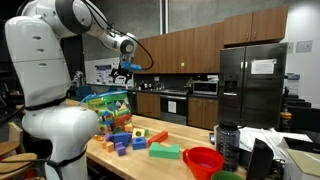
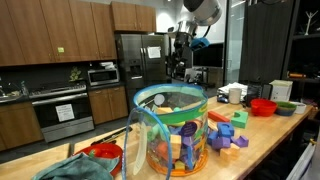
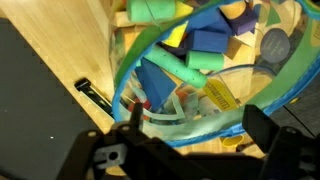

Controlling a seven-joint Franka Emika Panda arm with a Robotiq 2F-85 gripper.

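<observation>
— Where has the arm got to?

— The tool (image 1: 124, 72) hangs high over the clear tub (image 1: 110, 106), well above its rim. In the wrist view you look straight down between the fingers into the tub (image 3: 125, 75).

— Is it carrying anything?

— Not that I can see. In the wrist view the tool (image 3: 190, 142) has its fingers spread wide, with nothing between them.

— And the tub?

— It stands upright near one end of the worktop (image 1: 150, 166), roughly half full of coloured blocks. A blue block (image 3: 213, 40) and a green cylinder (image 3: 205, 62) lie near the top of the heap. More loose blocks (image 1: 125, 140) are scattered on the worktop just beside the tub, and a red bowl (image 1: 203, 160) sits well apart, further along.

— So what stage would you call this?

— I'd say it is a hover over the tub. The tool is apart from everything and touches nothing.

— What would going down ask of it?

— As I judge it, a straight drop that keeps inside the rim, since the rim cuts right across the wrist view. The fingers would need to line up on one block on top. The pieces lie jumbled and tilted, so a flat-sided one looks the safer grip. From the exterior views I can't tell how centred over the opening it is.
</observation>
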